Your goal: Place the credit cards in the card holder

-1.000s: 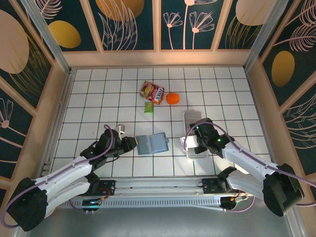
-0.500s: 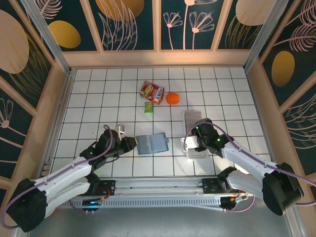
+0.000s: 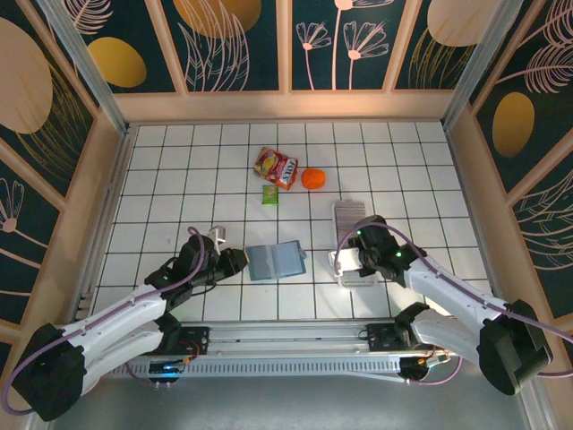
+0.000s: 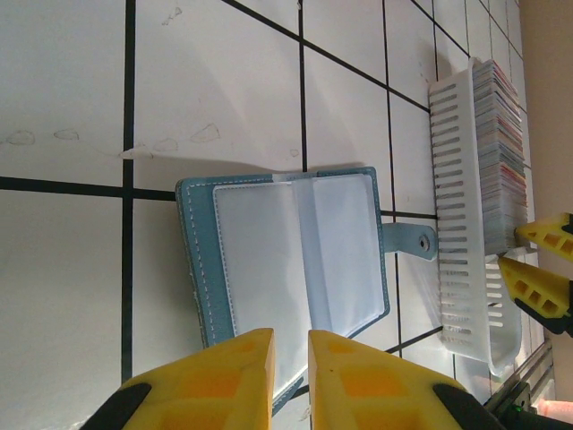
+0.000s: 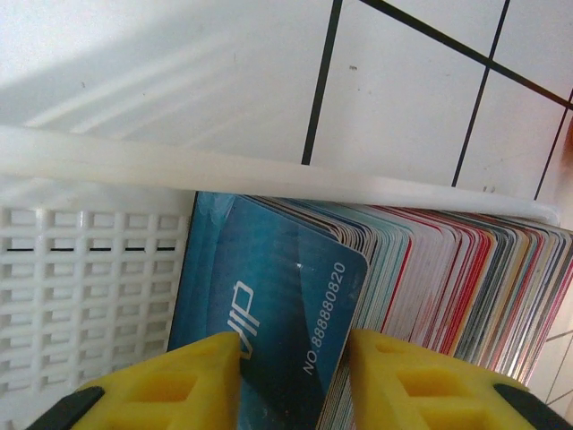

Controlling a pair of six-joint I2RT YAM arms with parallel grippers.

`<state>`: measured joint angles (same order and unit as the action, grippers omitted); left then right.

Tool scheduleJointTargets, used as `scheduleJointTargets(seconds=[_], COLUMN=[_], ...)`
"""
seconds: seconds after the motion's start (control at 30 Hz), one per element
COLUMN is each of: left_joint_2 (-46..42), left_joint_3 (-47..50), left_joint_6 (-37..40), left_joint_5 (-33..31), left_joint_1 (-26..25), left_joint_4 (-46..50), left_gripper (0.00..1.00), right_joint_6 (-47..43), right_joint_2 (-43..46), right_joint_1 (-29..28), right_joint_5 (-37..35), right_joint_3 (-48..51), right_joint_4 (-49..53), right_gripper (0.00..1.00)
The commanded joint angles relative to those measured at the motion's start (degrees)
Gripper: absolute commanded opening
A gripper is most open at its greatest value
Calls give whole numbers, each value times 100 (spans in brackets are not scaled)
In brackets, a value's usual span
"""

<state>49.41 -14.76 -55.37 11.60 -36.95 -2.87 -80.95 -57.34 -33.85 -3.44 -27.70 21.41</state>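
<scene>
Both arms [image 3: 134, 309] stretch forward low; right gripper [image 5: 293, 363] straddles the credit cards [image 5: 269, 287].

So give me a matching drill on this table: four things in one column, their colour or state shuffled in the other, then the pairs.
Things:
1. card holder
2. credit cards
3. snack bag
4. round object

Colour or state:
A. plain orange
B. red and yellow
C. teal, lying open on the tiles
D. packed on edge in the white tray

Pairs: 1-C, 2-D, 3-B, 4-A
</scene>
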Motion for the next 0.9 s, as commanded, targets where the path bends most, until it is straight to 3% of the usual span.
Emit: scheduleJointTargets(seconds=[0.0, 0.63, 0.87], left_joint_2=[32, 87, 87], left_joint_3=[53, 66, 79], left_joint_6=[-79, -105, -105], left_joint_5=[93, 151, 154], left_joint_1=[21, 16, 19], left_joint_4=[-142, -187, -196], left_gripper=[17, 16, 15], right_joint_6=[-44, -58, -36], right_joint_2=[84, 215, 242], right_joint_1=[40, 43, 41], right_joint_5=[-208, -313, -328], right_joint_3=[-137, -187, -209], right_joint_4=[-101, -159, -170], right_gripper=[34, 28, 22])
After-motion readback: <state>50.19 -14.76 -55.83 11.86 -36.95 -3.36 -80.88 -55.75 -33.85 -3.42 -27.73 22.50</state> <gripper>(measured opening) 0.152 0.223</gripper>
